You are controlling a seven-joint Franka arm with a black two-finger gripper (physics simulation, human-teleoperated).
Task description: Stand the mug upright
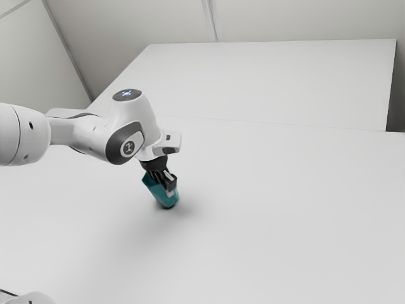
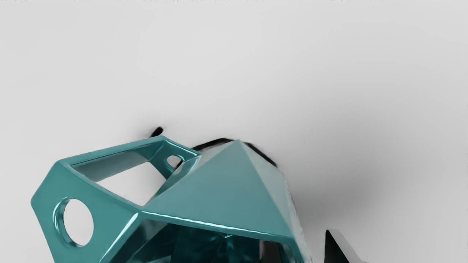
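The mug [image 1: 163, 199] sits at our gripper [image 1: 166, 188], tilted over the white table [image 1: 272, 247], its lower end toward the exterior view's right. Our 2 fingers stand apart — 1 reaches inside the mug's mouth, the other [image 2: 338, 250] is just outside its wall, with a sliver of table visible between. The handle [image 2: 41, 204], with its 2 round holes, juts away from that outer finger.
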